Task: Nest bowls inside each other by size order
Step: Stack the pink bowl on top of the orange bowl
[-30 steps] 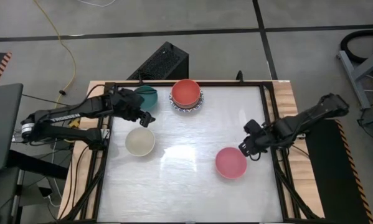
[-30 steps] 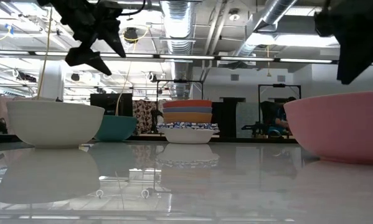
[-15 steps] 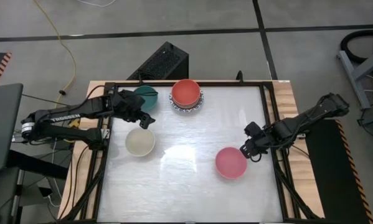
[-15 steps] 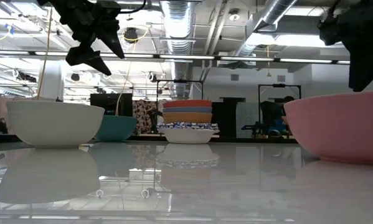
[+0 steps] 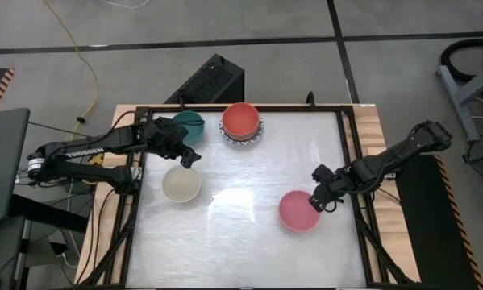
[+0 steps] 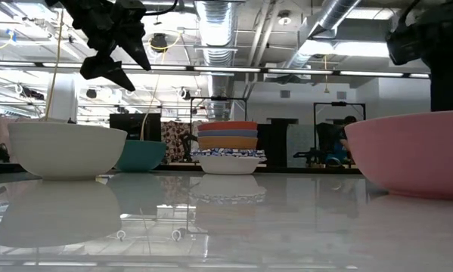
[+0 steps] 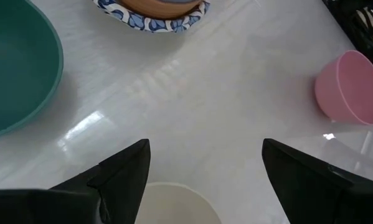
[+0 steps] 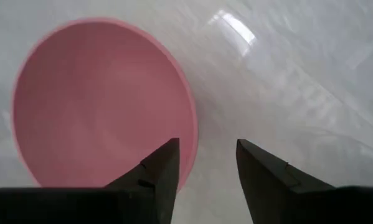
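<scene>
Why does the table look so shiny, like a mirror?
In the low view the table mirrors the cream bowl and the stack of bowls; in the high view a pale glare patch sits mid-table; in the right wrist view a bright glint lies beyond the pink bowl.

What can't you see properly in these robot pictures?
- Stack, low view: bowls nested, each hiding the next's inside; count unclear.
- Pink bowl, low view: cut off by the edge.
- Cream bowl, left wrist view: mostly cut off below, between the left gripper's fingers.

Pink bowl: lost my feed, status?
Right end effector open, straddling pink bowl rim. Left end effector open above cream bowl. Nothing blocking.
</scene>
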{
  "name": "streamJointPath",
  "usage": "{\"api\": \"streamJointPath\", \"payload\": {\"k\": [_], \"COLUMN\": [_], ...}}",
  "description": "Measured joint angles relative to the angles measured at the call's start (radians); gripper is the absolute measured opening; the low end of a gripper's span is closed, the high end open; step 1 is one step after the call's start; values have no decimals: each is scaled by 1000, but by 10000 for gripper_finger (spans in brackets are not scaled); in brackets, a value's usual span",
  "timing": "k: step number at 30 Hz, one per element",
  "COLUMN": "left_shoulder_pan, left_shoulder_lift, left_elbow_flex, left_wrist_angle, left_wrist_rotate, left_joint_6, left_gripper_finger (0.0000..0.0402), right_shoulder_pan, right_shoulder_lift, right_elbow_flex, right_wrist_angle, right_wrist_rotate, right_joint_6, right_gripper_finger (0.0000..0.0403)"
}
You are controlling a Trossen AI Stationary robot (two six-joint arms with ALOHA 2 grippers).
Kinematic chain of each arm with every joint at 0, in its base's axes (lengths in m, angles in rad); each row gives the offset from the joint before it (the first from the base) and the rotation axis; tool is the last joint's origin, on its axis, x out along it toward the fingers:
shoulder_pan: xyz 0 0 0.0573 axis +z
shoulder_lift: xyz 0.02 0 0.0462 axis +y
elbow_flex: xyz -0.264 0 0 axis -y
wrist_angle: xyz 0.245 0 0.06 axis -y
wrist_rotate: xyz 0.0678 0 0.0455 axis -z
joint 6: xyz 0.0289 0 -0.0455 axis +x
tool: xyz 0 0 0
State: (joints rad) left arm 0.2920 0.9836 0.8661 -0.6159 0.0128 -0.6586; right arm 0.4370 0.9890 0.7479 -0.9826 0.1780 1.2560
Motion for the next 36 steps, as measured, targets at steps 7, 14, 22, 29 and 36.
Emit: {"api": "streamJointPath", "payload": {"k": [7,14,22,29,36], "left_shoulder_pan": [0,0,0,0,0], "left_shoulder_lift": [0,0,0,0,0], "left_elbow_flex": [0,0,0,0,0], "left_wrist_angle": [0,0,-1,-5,-5], "left_wrist_rotate": [0,-1,-1,0,4], "left_joint_6": [-1,-9,-11,-11,-33], "left_gripper_finger": [297,297,297,297,297], "right_shoulder_pan": [0,0,0,0,-8], "right_shoulder_lift": [15,107,216,244,240], "right_elbow_flex": [0,0,0,0,2], "right_wrist_angle": [11,22,37,83,84], "right_wrist_rotate": [3,-10,-97,-123,-127], "right_joint_6": [0,-13,-37,-60,13], "right_gripper_finger": [213,214,197,113,13]}}
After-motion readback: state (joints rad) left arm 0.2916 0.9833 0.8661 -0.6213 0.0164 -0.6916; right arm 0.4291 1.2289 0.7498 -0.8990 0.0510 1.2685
